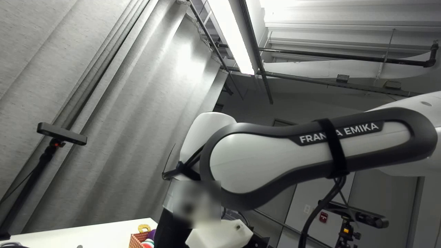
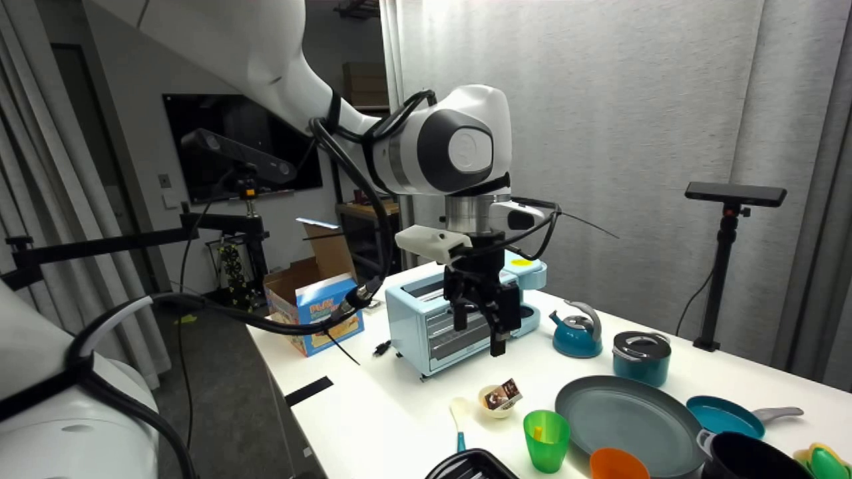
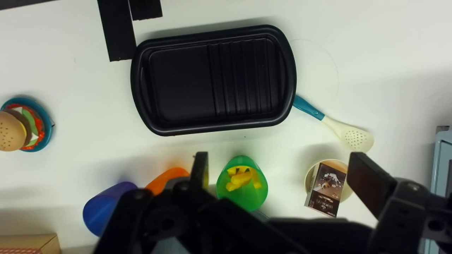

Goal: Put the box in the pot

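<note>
Gripper stands nearest in the wrist view: fingers well apart, nothing held. Brown printed box, judged the task item, lies at four o'clock from the mid-gap, propped in a cream bowl, overhanging its rim toward six. Long axis runs about half past twelve to half past six, so closing should cross its short side. From it, in an exterior view: black pot at half past three, lidded teal pot at half past two; which is intended, cannot tell.
</note>
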`<state>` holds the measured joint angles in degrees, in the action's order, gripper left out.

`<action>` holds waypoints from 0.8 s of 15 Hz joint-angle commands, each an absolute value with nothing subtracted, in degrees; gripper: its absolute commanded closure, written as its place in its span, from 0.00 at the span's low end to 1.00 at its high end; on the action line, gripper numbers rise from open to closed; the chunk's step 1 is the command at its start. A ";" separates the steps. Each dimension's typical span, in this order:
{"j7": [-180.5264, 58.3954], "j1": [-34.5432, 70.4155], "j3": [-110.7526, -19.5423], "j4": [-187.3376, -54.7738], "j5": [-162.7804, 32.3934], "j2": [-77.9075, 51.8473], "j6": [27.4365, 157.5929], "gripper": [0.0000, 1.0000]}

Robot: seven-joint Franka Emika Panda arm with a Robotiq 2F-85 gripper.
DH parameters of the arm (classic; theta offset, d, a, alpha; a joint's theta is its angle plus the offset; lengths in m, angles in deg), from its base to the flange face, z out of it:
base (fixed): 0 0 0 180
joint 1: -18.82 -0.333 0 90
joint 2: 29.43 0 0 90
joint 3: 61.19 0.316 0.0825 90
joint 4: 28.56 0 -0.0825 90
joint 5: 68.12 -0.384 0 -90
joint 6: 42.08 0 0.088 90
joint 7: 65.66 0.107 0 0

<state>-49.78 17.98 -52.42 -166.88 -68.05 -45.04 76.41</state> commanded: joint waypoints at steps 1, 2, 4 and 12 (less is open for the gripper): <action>-49.61 17.17 -53.21 -166.79 -67.82 -45.00 76.32 0.00; -49.61 17.17 -53.21 -166.78 -67.82 -45.00 76.32 0.00; -49.61 17.17 -53.21 -166.78 -67.82 -45.00 76.32 0.00; -49.63 17.11 -53.22 -164.52 -67.26 -39.86 77.56 0.00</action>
